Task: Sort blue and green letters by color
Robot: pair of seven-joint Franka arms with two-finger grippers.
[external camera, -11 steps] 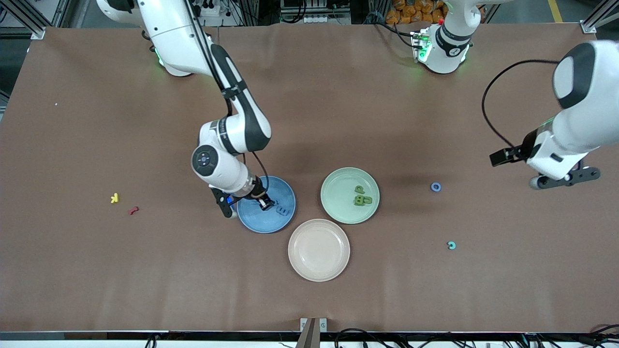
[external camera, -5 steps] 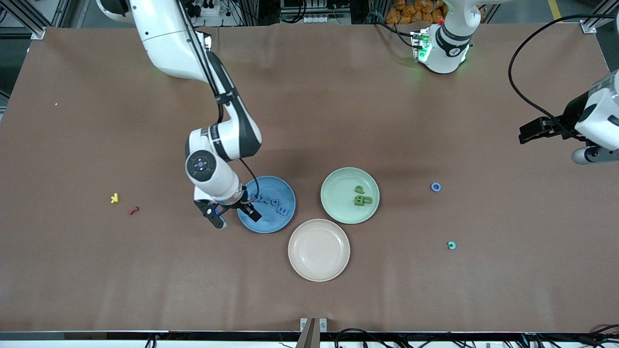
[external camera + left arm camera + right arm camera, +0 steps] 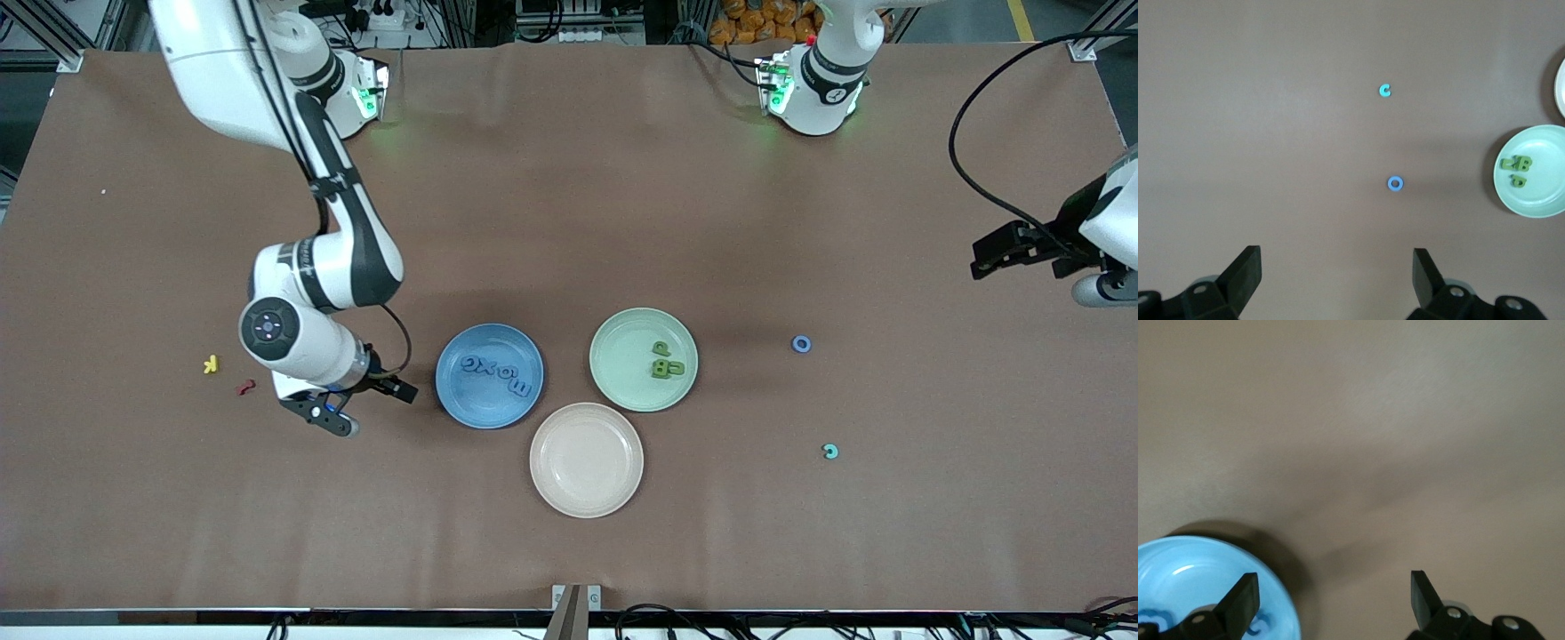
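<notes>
— While my right jaws [image 3: 363, 409] hang over bare tabletop [image 3: 569, 222] just beside the blue plate [image 3: 489, 376], they stand wide with nothing between them. What do yours see?

— My left jaws [image 3: 1337, 277] are wide and empty too, waiting over the tabletop at my end. Out ahead of them lies a blue ring-shaped O [image 3: 1395, 183] flat on the cloth, and past it, well apart, a teal C [image 3: 1385, 90].

— And the sorted pieces?

— The blue letters [image 3: 496, 374] lie in a row inside the blue plate, right beside your jaws. The green letters [image 3: 666, 362], three in a cluster, sit in the pale green plate [image 3: 643, 359], between your jaws and mine. A beige plate [image 3: 586, 460] lies near both plates, with no letters on it.

— On the side of my jaws away from the plates I have a yellow K [image 3: 211, 364] and a red squiggly piece [image 3: 245, 387], near each other on the tabletop.
</notes>
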